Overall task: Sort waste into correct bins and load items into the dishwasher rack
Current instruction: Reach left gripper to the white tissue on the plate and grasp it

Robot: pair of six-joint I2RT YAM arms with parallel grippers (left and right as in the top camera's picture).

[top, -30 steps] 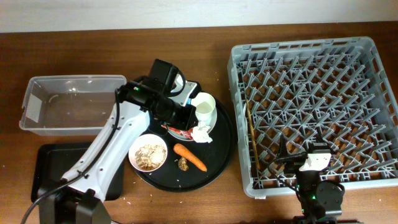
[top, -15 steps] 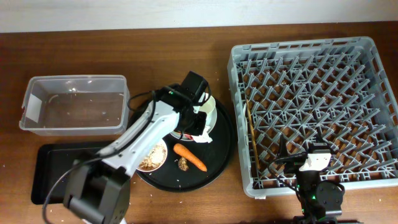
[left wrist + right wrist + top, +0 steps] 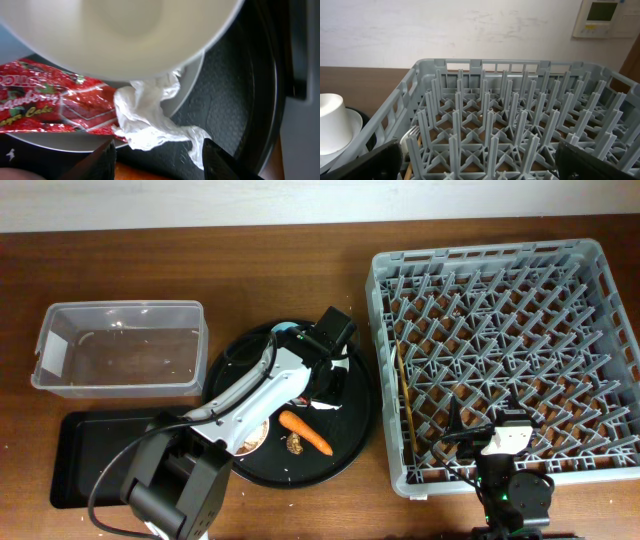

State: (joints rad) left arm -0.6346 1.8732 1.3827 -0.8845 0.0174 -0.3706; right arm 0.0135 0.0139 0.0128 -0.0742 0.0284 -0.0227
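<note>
My left gripper (image 3: 157, 162) is open and hangs just above the crumpled white napkin (image 3: 150, 120), which lies between its fingers. The red snack wrapper (image 3: 45, 105) lies left of the napkin on the pale plate (image 3: 187, 82), under the cream cup (image 3: 150, 30). In the overhead view the left gripper (image 3: 325, 380) covers the cup, and the napkin (image 3: 322, 402) shows below it. The carrot (image 3: 305, 433), the brown scrap (image 3: 295, 444) and the bowl of rice leftovers (image 3: 252, 438) lie nearer the front. My right gripper (image 3: 505, 435) is open and empty over the dishwasher rack (image 3: 505, 330) at its front edge.
All the food things sit on a large round black tray (image 3: 355, 435). The clear tub (image 3: 120, 350) stands at the left, with the flat black tray (image 3: 90, 460) in front of it. Wooden chopsticks (image 3: 405, 400) lie in the rack's left side.
My left arm has moved down and turned above the round tray, by the cream cup and napkin. The right arm has not moved.
</note>
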